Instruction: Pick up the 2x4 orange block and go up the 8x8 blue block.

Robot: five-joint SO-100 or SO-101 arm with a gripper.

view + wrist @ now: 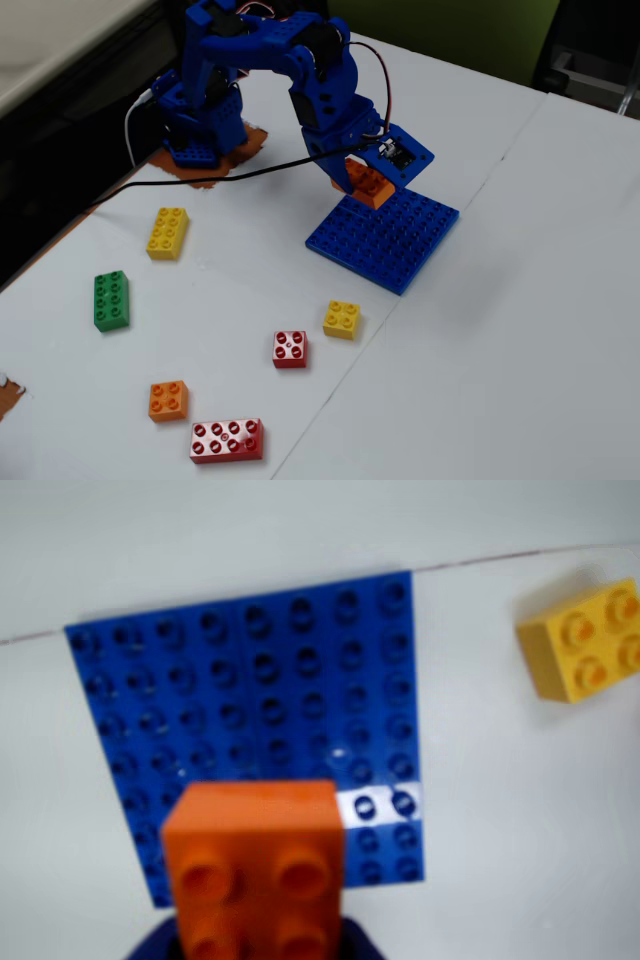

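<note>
Part of the 2x4 orange block [366, 184] is hidden: in the fixed view the blue arm [300, 70] covers part of it, and in the wrist view [255, 870] the bottom picture edge cuts it off, so only four studs show. The pincer [362, 180] is clamped on this block, yet its fingers are hard to make out; in the wrist view only a dark blue blurred part shows under the block at the bottom edge. The block hangs over the far corner of the 8x8 blue block [395, 240]; it does not touch the studs.

No writing or brand can be read on anything; the wrist view is soft and blurred throughout.

The blue plate lies near the middle of the bench [540, 330], beside a seam running across the surface. The wrist view shows a pale glare patch on the plate's studs and one yellow square brick [585, 640] near the right edge, partly cut off. Only the fixed view shows the rest: a yellow eight-stud brick [168, 232] and green brick [111, 300] toward the left edge, a small orange brick [168, 400], a long red brick [227, 440] near the front edge, a small red brick [290, 349], and the yellow square brick [342, 319].
</note>
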